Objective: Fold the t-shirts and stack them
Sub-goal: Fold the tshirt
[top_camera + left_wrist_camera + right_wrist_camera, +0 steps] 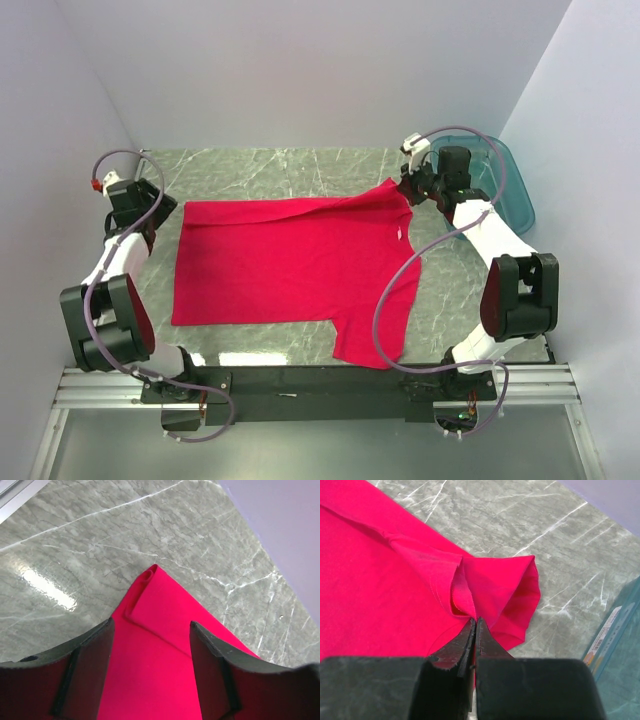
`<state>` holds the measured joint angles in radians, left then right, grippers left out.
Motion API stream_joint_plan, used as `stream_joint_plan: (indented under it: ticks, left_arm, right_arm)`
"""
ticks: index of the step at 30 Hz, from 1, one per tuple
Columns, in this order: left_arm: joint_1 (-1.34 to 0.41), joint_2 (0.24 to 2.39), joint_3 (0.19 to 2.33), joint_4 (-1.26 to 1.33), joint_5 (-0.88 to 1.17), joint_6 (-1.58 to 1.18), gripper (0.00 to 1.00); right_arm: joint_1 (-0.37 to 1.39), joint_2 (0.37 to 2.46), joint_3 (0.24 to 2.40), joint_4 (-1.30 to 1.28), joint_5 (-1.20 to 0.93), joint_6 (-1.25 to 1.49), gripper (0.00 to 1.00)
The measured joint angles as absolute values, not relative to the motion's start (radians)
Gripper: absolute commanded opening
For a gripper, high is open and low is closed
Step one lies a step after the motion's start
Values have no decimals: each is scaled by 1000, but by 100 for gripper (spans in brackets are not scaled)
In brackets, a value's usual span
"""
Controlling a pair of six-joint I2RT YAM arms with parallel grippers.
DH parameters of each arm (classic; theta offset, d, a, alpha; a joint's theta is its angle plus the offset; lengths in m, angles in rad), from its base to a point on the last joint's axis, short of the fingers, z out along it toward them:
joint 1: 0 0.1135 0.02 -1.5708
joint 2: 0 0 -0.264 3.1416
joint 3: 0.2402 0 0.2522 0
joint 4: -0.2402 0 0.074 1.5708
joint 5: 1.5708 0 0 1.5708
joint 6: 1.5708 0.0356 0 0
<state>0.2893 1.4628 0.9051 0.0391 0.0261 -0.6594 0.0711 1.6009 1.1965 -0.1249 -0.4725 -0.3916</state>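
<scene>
One red t-shirt (290,265) lies spread on the marble table, its far edge folded over and a sleeve hanging toward the near edge. My left gripper (165,212) hovers over the shirt's far left corner, and in the left wrist view it (150,625) stands open, with the rolled corner of the t-shirt (150,587) just beyond its fingers and nothing pinched. My right gripper (408,190) is at the shirt's far right corner. In the right wrist view it (475,621) is shut on a bunched fold of the t-shirt (490,585), lifted slightly off the table.
A teal see-through tub (508,185) stands at the far right behind the right arm, its wall (620,645) close to the right gripper. Grey walls enclose the table (280,165) on three sides. The arms' mounting rail (320,385) runs along the near edge.
</scene>
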Motion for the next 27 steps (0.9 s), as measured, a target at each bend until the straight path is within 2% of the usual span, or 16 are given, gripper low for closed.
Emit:
stream_joint_plan:
  ticks: [11, 27]
  left_arm:
    - [300, 1372, 851, 27, 43, -671, 67]
    - [300, 1349, 838, 19, 68, -671, 67]
  right_arm:
    - [71, 1606, 1196, -152, -484, -415, 0]
    - [71, 1597, 1136, -184, -484, -444, 0]
